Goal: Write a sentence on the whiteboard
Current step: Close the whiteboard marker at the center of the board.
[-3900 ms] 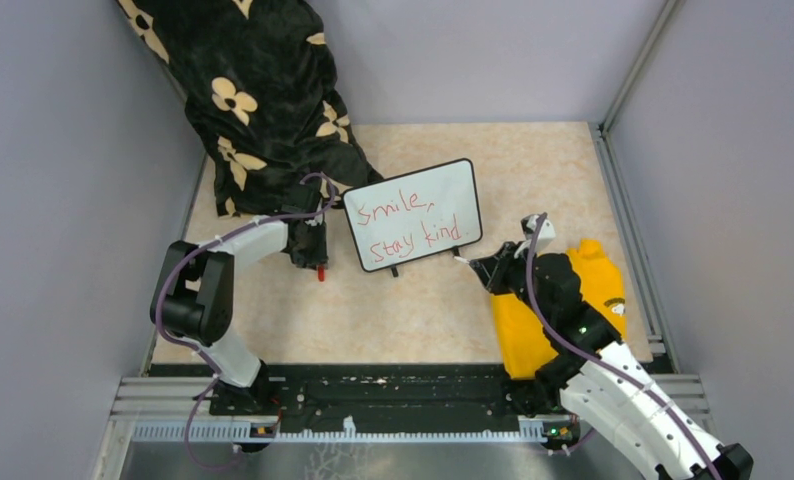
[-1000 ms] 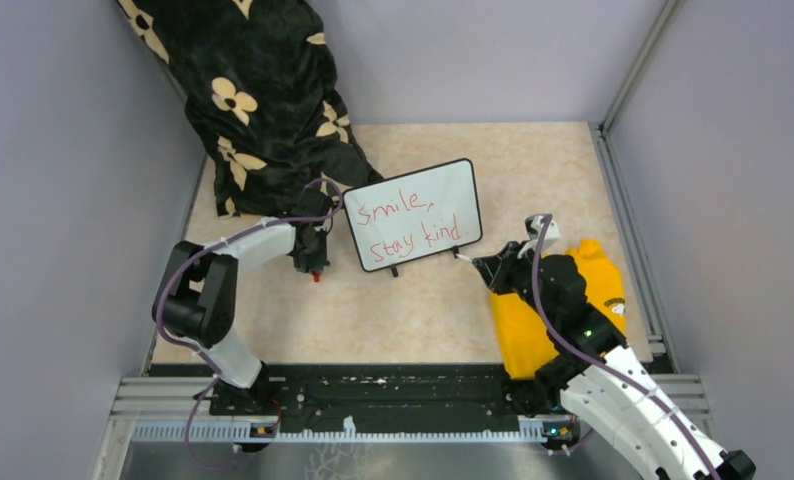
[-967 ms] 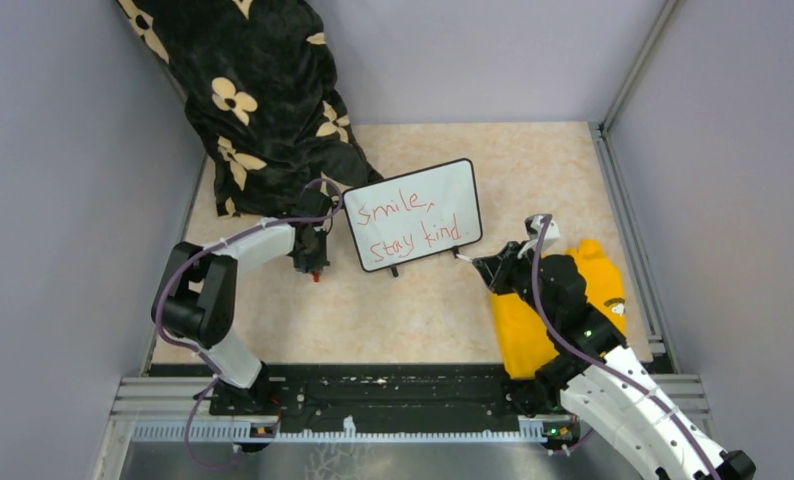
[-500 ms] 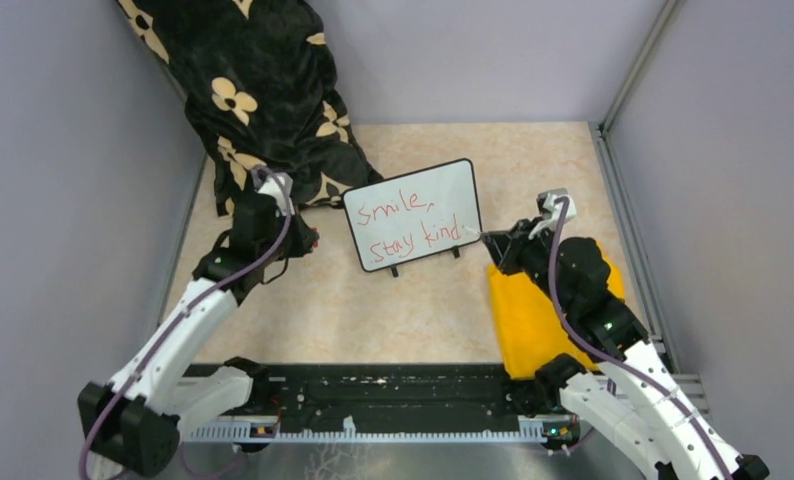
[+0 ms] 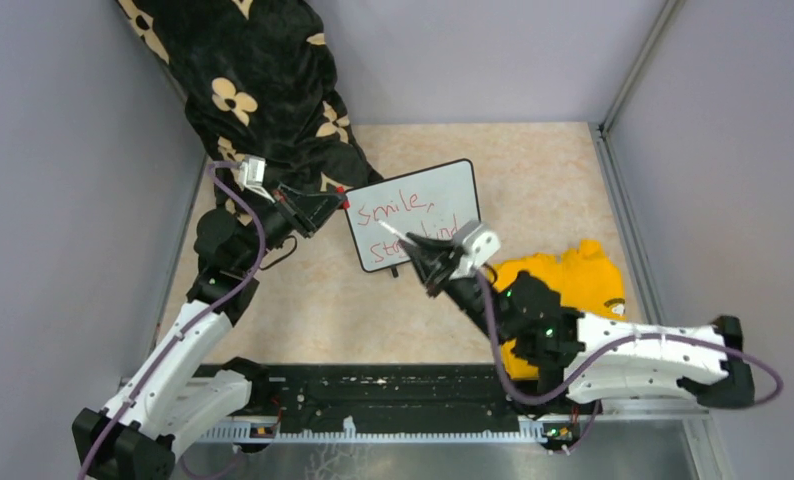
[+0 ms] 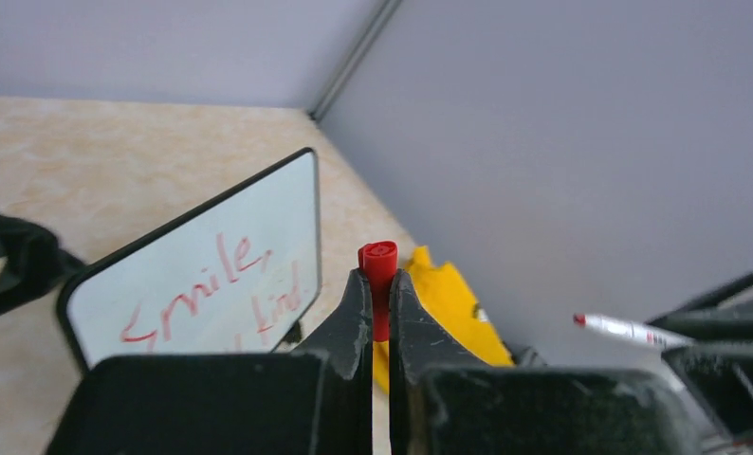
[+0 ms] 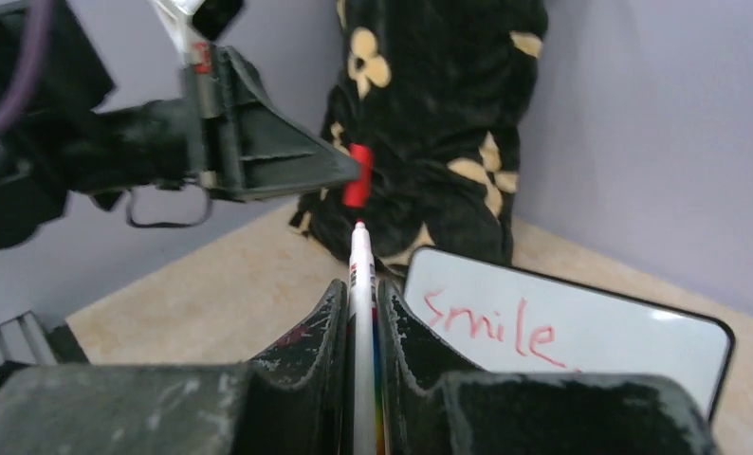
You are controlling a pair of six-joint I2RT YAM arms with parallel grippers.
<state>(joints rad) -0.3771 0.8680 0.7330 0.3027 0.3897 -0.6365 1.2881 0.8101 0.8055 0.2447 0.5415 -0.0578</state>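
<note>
The whiteboard [image 5: 453,190] stands tilted at mid table, and the sentence [image 5: 398,212] on it is in red, its lower line partly hidden by my right gripper. My left gripper [image 5: 338,197] is shut on a red marker cap [image 5: 344,189] at the board's upper left corner; the cap [image 6: 378,270] sticks out between the fingertips. My right gripper [image 5: 420,252] is shut on a white marker [image 7: 360,275] in front of the board. The marker's red tip points at the cap [image 7: 357,176], a small gap apart. "Smile" [image 7: 491,322] shows on the board [image 7: 638,332].
A black cloth with cream flowers [image 5: 263,90] hangs at the back left, right behind my left gripper. A yellow cloth [image 5: 563,285] lies on the table at the right, under my right arm. Grey walls close in three sides.
Both arms have risen and swung toward each other. The left gripper rose with the cap to the board's left corner. The right gripper moved left with the marker, over the board's lower part.
</note>
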